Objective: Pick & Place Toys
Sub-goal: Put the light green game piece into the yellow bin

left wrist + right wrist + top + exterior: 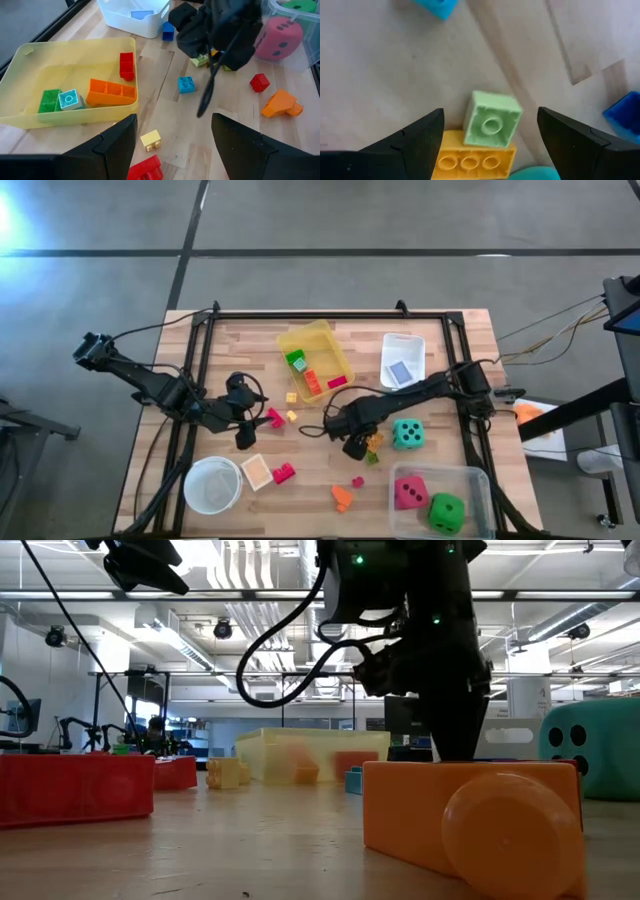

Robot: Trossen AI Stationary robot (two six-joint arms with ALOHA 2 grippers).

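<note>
The right gripper [490, 137] hangs low over the wooden table [450, 330] near its middle, fingers spread wide and empty on either side of a pale green block [492, 120] with 1 round stud. That block touches a yellow block [475, 161] showing 3 studs. Only the right wrist view shows this pair clearly; from above the arm hides most of it.

The left gripper [172, 137] waits toward the left edge, fingers apart, empty.

The left wrist view shows the translucent yellow bin [30, 115] holding orange, red and green blocks.

A teal die [407, 434] sits beside the right gripper; pink and green dice lie in the clear bin [480, 480] at the near right corner.
</note>
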